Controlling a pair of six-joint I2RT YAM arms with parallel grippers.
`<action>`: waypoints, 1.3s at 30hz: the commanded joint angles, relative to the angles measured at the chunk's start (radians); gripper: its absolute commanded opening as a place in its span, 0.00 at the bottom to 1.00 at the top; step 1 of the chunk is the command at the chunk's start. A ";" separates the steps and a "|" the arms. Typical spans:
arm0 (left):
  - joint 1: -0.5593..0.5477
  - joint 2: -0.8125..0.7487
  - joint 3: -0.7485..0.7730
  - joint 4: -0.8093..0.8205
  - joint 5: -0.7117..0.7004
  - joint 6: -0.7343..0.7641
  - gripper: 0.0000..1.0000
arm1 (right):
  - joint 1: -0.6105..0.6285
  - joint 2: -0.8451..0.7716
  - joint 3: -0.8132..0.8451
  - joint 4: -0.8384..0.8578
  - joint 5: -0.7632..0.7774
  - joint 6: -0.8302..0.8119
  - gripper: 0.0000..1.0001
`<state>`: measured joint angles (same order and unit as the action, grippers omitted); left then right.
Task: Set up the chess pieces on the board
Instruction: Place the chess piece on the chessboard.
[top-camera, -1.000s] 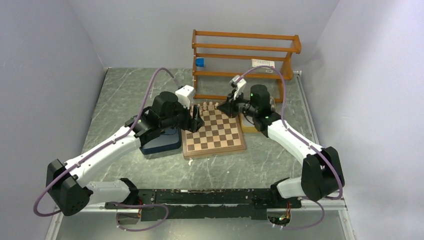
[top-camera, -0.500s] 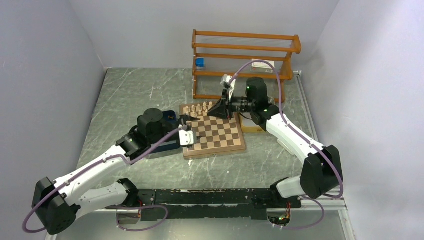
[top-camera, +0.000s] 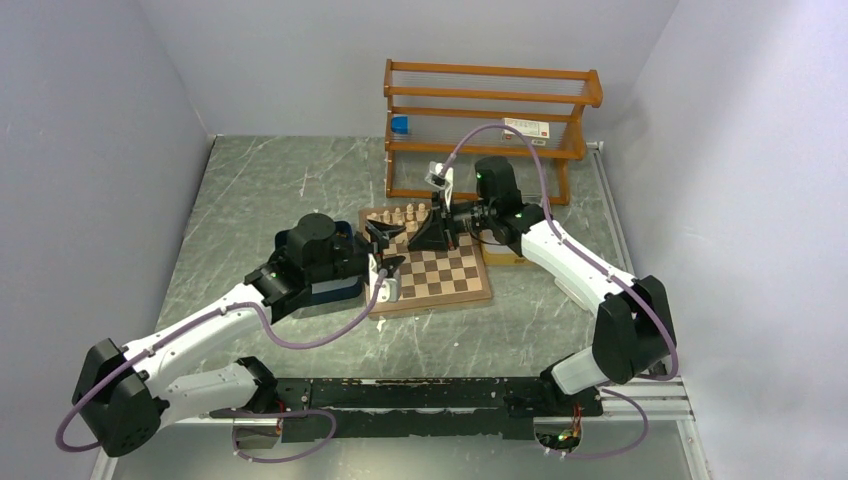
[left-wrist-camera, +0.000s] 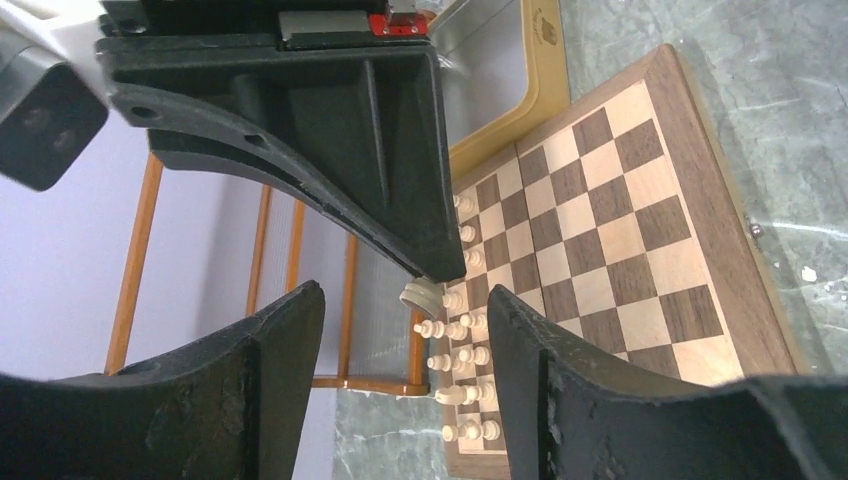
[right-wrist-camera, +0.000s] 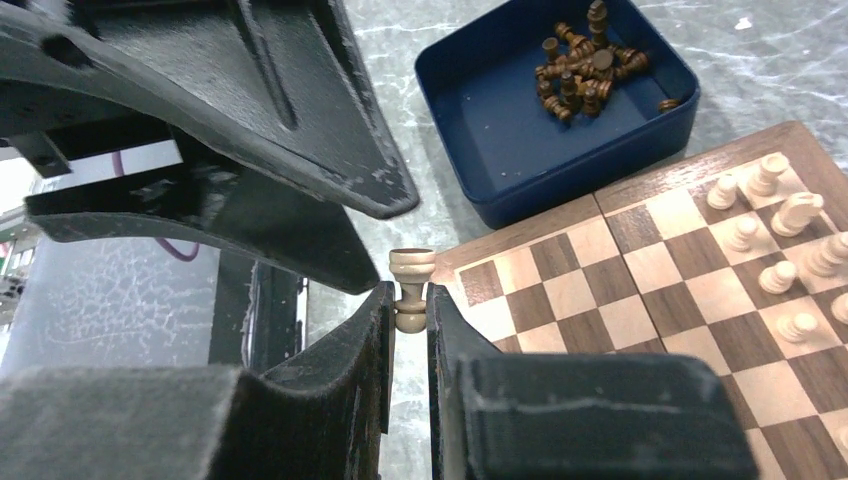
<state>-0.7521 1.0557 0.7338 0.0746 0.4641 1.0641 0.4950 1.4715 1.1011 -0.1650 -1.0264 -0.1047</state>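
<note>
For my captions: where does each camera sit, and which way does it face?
Top external: high behind both arms, looking down at the square wooden chessboard.
Left wrist: past its open left tool, across that board; right tool shows.
Right wrist: past the right tool gripping a cream wooden piece, toward the dark blue tray.
Shared: that piece.

Centre: square wooden chessboard (top-camera: 440, 275).
Left: dark blue tray (right-wrist-camera: 500, 120) holding dark brown chess pieces (right-wrist-camera: 585, 65).
Right: shallow tan tray (top-camera: 500, 256).
Board's far rows: pale cream chess pieces (top-camera: 405, 215).

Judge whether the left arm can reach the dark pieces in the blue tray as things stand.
Probably yes: nothing covers the dark pieces, and the left gripper, open and empty, is beside the blue tray.
</note>
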 joint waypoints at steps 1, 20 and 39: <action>-0.007 0.024 0.024 0.003 0.019 0.094 0.65 | 0.016 0.005 0.026 -0.020 -0.040 -0.005 0.14; -0.012 0.119 0.076 -0.062 0.031 0.125 0.26 | 0.022 0.006 0.020 0.003 -0.040 0.020 0.14; -0.012 0.171 0.094 0.105 -0.167 -0.337 0.05 | -0.030 -0.095 -0.173 0.535 0.203 0.579 0.16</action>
<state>-0.7567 1.2015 0.7952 0.1024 0.3462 0.9283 0.4854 1.4139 0.9710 0.1207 -0.9092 0.2623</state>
